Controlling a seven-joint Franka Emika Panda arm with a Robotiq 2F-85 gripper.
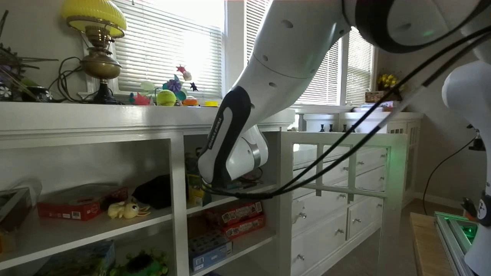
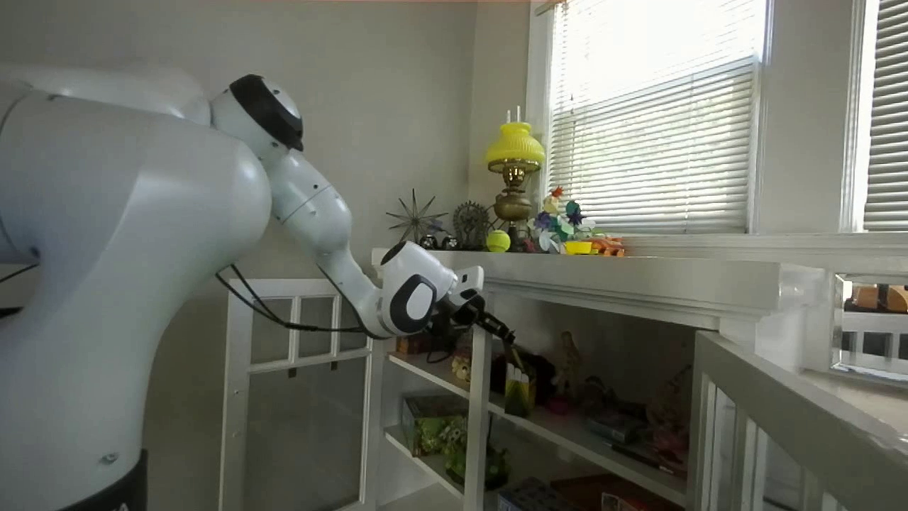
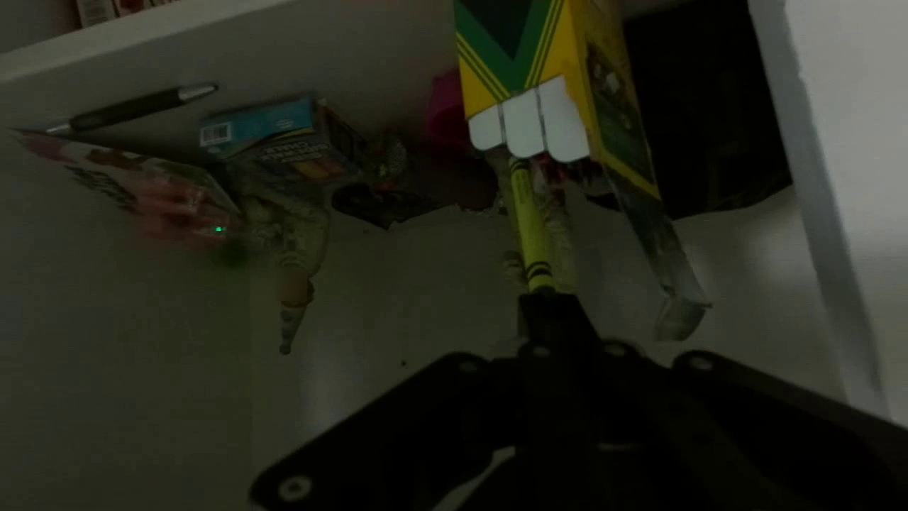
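Note:
My gripper is shut on the end of a yellow-green crayon with dark bands. The crayon's other end meets the open top of a yellow and green crayon box; I cannot tell how far inside it reaches. The box's lid flap hangs open at one side. White crayon-shaped cutouts show along the box's edge. In an exterior view the gripper is above the box, which stands on the upper shelf next to the post. In an exterior view the box shows partly behind the arm, with the fingers hidden.
A white post stands close beside the gripper. A figurine, a small blue box, a pen, a pink item and a black object share the shelf. Open cabinet doors flank the cabinet.

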